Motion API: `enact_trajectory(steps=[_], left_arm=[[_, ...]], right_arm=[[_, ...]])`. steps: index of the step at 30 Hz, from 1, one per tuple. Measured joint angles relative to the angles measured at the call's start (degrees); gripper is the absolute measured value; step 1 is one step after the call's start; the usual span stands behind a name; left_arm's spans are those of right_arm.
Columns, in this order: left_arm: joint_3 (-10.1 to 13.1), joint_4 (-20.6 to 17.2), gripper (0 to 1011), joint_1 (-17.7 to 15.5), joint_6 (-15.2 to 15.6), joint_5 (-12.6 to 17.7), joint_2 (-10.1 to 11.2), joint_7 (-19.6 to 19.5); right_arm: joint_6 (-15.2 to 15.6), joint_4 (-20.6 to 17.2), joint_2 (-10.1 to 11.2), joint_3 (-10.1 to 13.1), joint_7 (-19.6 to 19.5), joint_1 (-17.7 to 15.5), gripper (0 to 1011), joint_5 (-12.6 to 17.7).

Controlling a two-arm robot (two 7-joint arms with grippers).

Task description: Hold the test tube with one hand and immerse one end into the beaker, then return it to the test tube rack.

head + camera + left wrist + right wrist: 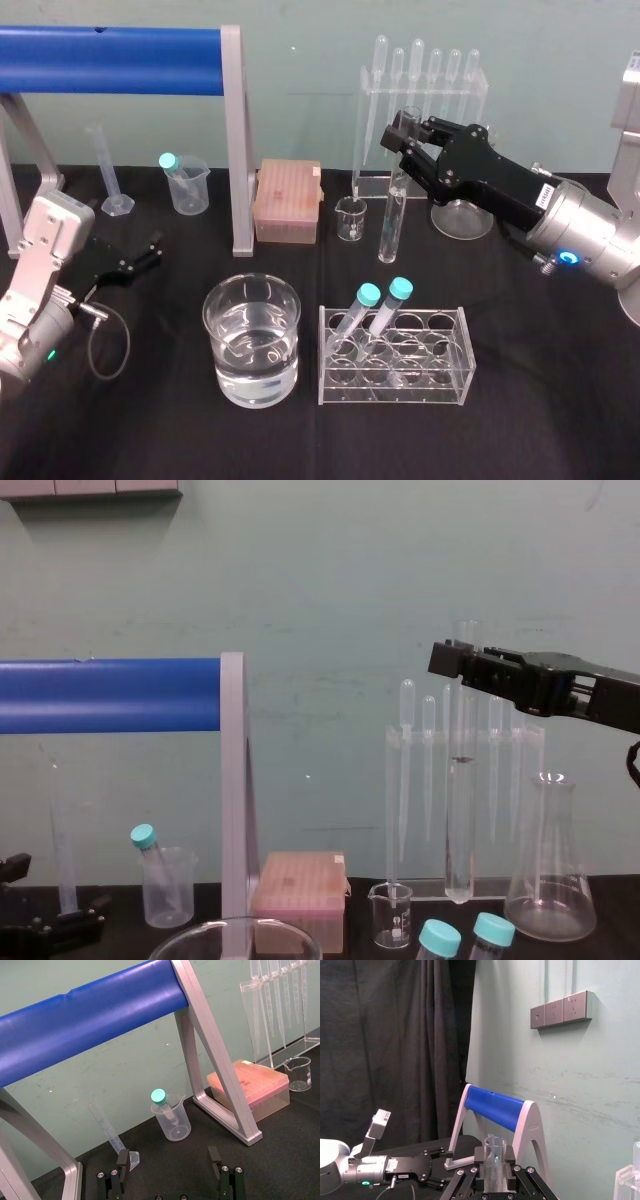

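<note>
1 test tube (392,215) hangs upright, lifted off the bench (540,400), just right of the small spouted beaker (351,220) and in front of the pipette stand (420,100). The right claw (405,132) is clenched on its upper part. In the head view the fingers sit below the tube's top, and its glass is hard to separate from the clear stand behind; in the chest view the rim pokes above the claw. The beaker (252,340), holding water, sits nearer on the bench, left of the test tube rack (395,358) with 2 teal-capped tubes (375,312); the chest view cuts it to a rim. A conical flask (462,215) stands partly behind the claw, and a pink tip box (288,200) lies left of the small beaker. The right arm reaches in from the right, sloping down from claw to wrist. The left claw (168,1160) rests on the bench's left side, fingers spread apart.
</note>
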Motion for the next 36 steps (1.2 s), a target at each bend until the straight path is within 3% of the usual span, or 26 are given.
enact_trajectory(steps=[27,36], left_arm=[[0.0,0.0,1000,0.0,0.0,0.0,0.0,0.0],[0.0,0.0,1000,0.0,0.0,0.0,0.0,0.0]], right_arm=[[0.0,0.0,0.0,-0.1,0.1,0.3,226,0.0],[-1.7,1.9,-3.6,-2.2,6.4,4.9,226,3.1]])
